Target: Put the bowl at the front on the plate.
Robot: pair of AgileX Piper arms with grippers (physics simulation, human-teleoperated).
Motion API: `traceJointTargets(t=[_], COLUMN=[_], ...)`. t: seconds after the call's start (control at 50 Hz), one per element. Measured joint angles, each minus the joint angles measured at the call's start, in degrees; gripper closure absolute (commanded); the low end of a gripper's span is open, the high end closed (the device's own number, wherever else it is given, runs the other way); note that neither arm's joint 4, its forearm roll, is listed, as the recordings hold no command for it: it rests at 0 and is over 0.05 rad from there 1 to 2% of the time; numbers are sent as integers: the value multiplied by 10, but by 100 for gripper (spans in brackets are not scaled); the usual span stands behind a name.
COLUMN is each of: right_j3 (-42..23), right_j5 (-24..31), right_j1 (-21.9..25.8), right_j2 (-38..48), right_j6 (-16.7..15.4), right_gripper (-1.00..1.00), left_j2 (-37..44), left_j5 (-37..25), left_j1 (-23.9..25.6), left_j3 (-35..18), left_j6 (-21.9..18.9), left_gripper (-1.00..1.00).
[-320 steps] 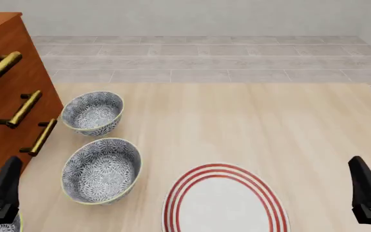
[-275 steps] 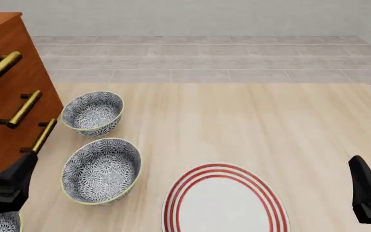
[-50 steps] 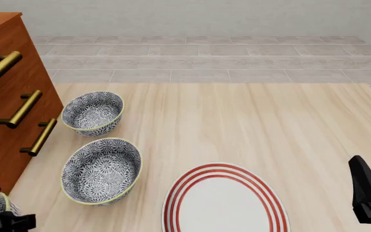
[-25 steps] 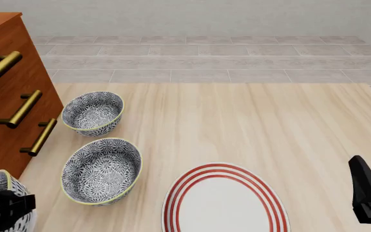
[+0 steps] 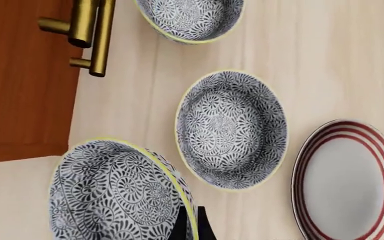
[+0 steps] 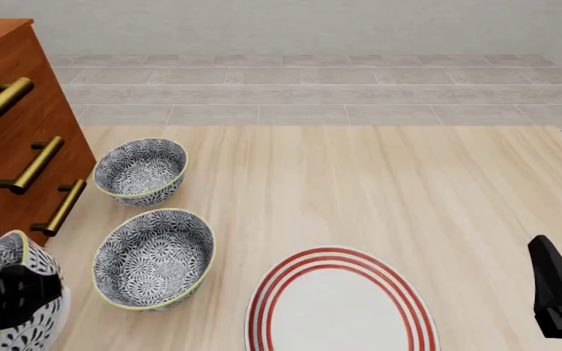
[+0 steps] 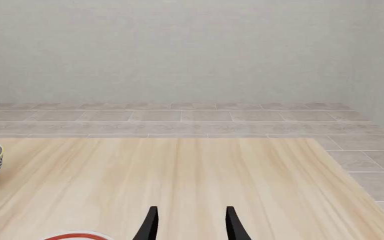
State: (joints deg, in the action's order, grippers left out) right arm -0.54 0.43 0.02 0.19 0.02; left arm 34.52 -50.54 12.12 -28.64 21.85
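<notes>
The bowl [image 6: 29, 307] from the front hangs tilted above the table's front left corner, with my left gripper [image 6: 9, 292] shut on its rim. The left wrist view shows that bowl [image 5: 112, 195] close up, its yellow-green rim pinched between the fingertips of the left gripper [image 5: 190, 226]. The plate [image 6: 339, 307] with red rings lies flat at the front centre, to the right of the held bowl. Low at the front right, my right gripper [image 6: 559, 292] is open and holds nothing; the right wrist view shows the gap in that gripper [image 7: 192, 225] and a sliver of the plate [image 7: 78, 235].
Two matching patterned bowls stand on the table: the middle bowl [image 6: 154, 259] just left of the plate and the far bowl [image 6: 143, 170] behind it. A wooden drawer cabinet [image 6: 8, 139] with brass handles [image 6: 35, 164] lines the left side. Tiled floor lies beyond the table.
</notes>
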Motion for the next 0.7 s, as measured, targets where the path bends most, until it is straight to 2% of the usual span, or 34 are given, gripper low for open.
traceJointTargets(t=[0.38,0.7], right_j3=[0,0], right_j5=[0,0], right_j1=[0,0], right_j2=[0,0], right_j6=[0,0], right_gripper=[-100,-100], left_j2=[10,23], left_j5=[-36,-63], left_j1=[53,87], left_j3=[-76,-126], left_j6=[-10,-43], left_gripper=[100,100])
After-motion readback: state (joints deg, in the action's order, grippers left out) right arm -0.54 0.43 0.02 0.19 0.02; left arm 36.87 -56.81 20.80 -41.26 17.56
